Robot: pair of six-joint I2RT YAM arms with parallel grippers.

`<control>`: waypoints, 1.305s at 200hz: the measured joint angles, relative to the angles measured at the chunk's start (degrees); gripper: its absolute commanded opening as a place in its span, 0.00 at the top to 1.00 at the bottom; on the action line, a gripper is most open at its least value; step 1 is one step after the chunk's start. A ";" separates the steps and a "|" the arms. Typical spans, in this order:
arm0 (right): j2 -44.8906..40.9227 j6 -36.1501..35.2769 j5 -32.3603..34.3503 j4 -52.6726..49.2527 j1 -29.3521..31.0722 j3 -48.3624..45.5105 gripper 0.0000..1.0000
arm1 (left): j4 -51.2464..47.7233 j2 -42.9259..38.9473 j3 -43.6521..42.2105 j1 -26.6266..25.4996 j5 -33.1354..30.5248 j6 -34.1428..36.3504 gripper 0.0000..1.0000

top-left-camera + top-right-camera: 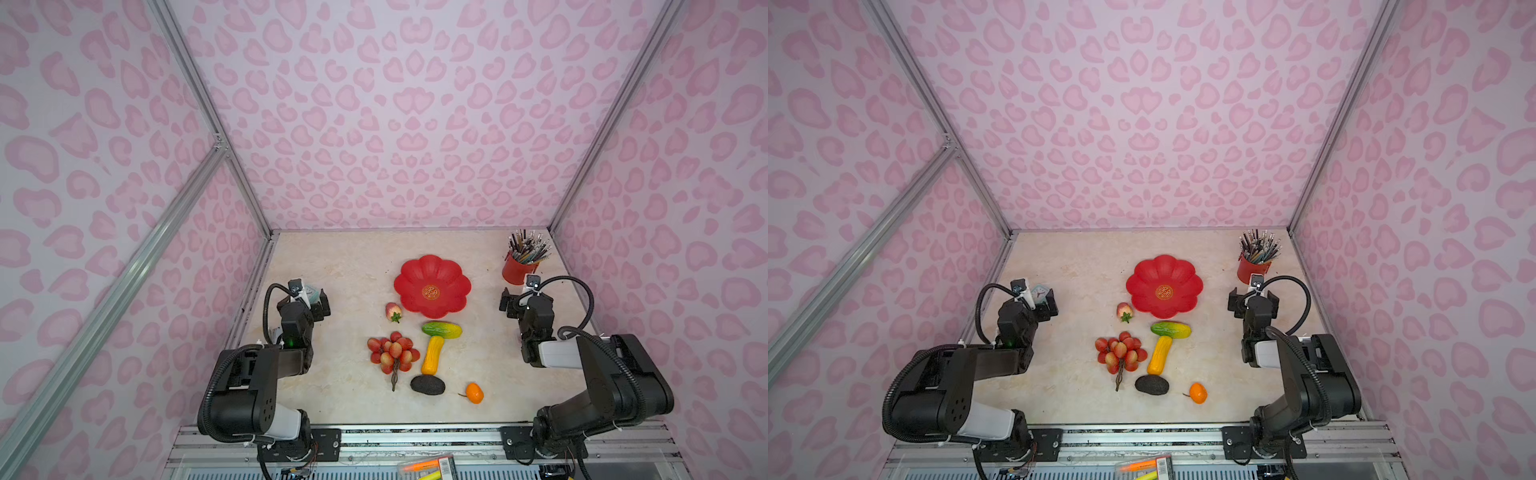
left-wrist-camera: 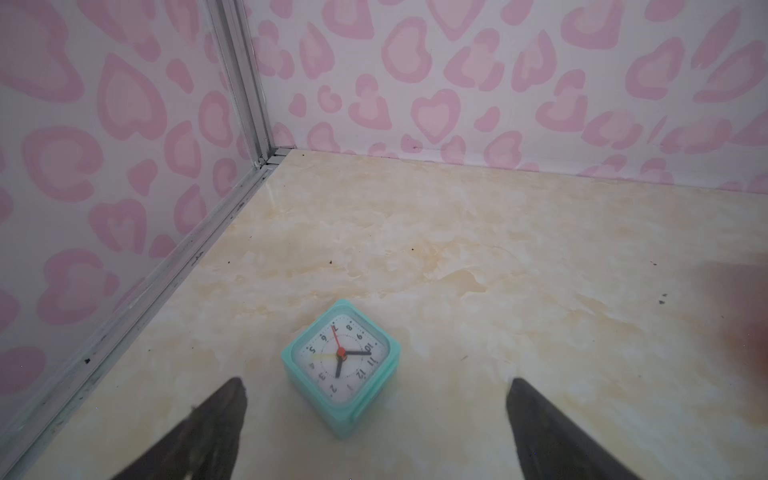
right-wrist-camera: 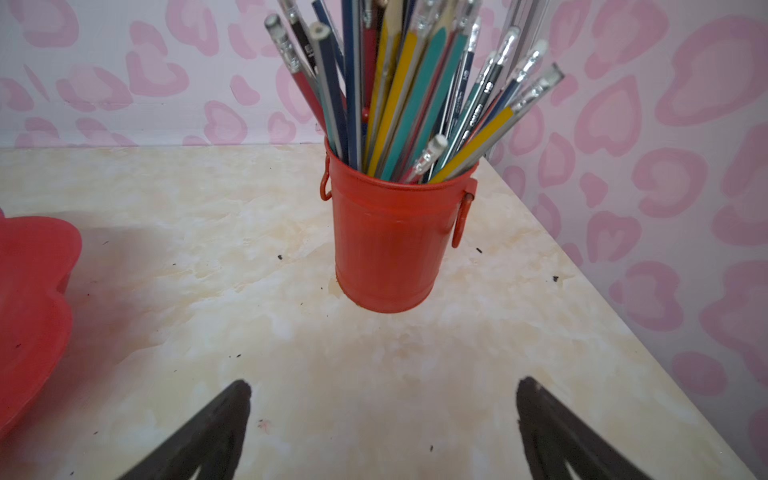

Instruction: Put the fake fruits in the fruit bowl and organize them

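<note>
The red scalloped fruit bowl (image 1: 432, 286) (image 1: 1164, 286) lies empty at mid-table; its rim shows in the right wrist view (image 3: 33, 291). Nearer the front lie a strawberry (image 1: 393, 311), a red grape bunch (image 1: 394, 353), a green-yellow oblong (image 1: 441, 330), a yellow-orange oblong (image 1: 432, 355), a black-green lump (image 1: 427, 384) and a small orange (image 1: 474, 392). My left gripper (image 1: 316, 301) (image 2: 376, 386) is open at the left, away from the fruits. My right gripper (image 1: 521, 301) (image 3: 382, 386) is open right of the bowl. Neither holds anything.
A teal clock (image 2: 340, 365) lies on the table just ahead of the left gripper, near the left wall rail (image 2: 124, 307). A red pencil cup (image 3: 390, 241) full of pencils stands ahead of the right gripper, at the back right corner (image 1: 517, 266).
</note>
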 measured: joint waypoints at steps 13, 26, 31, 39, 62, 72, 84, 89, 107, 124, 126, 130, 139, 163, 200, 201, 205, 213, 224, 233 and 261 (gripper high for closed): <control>0.00 0.02 0.00 0.00 0.00 0.00 0.01 | -0.04 0.02 0.04 0.02 0.00 0.00 0.03; 0.00 0.02 0.00 0.00 0.00 0.00 0.01 | -0.15 0.04 0.20 0.26 0.52 -0.02 0.03; 0.00 0.02 0.00 0.00 0.00 0.00 0.01 | -0.15 0.07 0.24 0.46 0.72 -0.02 0.03; 0.00 0.02 0.00 0.00 0.00 0.00 0.01 | -0.20 0.13 0.31 0.74 0.85 -0.02 0.03; 0.00 0.04 0.00 0.00 0.00 0.00 0.01 | -0.59 0.24 0.52 1.07 1.18 -0.20 0.03; 0.00 0.04 0.00 0.00 0.00 0.00 0.01 | -0.59 0.26 0.59 1.09 1.33 -0.24 0.03; 0.00 0.15 0.00 0.00 0.00 0.00 0.01 | -0.59 0.28 0.59 1.16 1.62 -0.24 0.03; 0.00 0.22 -0.02 0.00 -0.02 0.00 0.01 | -0.59 0.28 0.59 1.18 1.66 -0.24 0.03; 0.00 0.22 -0.02 0.00 -0.04 0.00 0.01 | -0.59 0.31 0.59 1.18 1.66 -0.26 0.03; 0.00 0.22 -0.02 0.00 -0.04 0.00 0.01 | -0.61 0.35 0.61 1.27 1.66 -0.52 0.03; 0.00 0.22 -0.02 0.00 -0.04 0.00 0.01 | -0.61 0.35 0.61 1.29 1.66 -0.52 0.03; 0.00 0.22 -0.02 0.00 -0.04 0.00 0.01 | -0.61 0.37 0.61 1.29 1.68 -0.55 0.03; 0.00 0.22 -0.02 0.00 -0.04 0.00 0.01 | -0.68 0.37 0.61 1.29 1.75 -0.63 0.03; 0.00 0.22 -0.02 0.00 -0.04 0.00 0.01 | -0.79 0.37 0.63 1.27 2.08 -0.63 0.03; 0.00 0.22 -0.02 0.02 -0.04 -0.02 0.01 | -0.63 0.26 0.42 1.29 2.36 -0.70 0.07; 0.00 0.22 -0.02 0.02 -0.04 -0.02 0.01 | -0.61 0.26 0.37 1.29 2.43 -0.68 0.07; -0.04 0.22 0.00 0.02 -0.02 -0.07 0.01 | -0.59 0.13 0.26 1.29 2.56 -0.68 0.08; -0.20 0.22 0.24 0.04 0.02 -0.26 0.01 | -1.55 -0.63 0.20 1.29 2.58 -0.68 0.10; -1.29 0.26 1.29 -0.28 0.09 -0.59 0.01 | -5.55 -3.78 1.20 1.18 2.54 -0.66 0.11; -3.61 0.24 1.75 -2.51 0.17 -0.11 0.01 | -10.80 -7.48 3.61 0.68 1.62 -1.16 0.12; -9.94 2.71 4.55 -15.34 1.66 9.38 0.01 | -24.41 -23.06 8.85 -3.80 -2.58 -4.96 0.15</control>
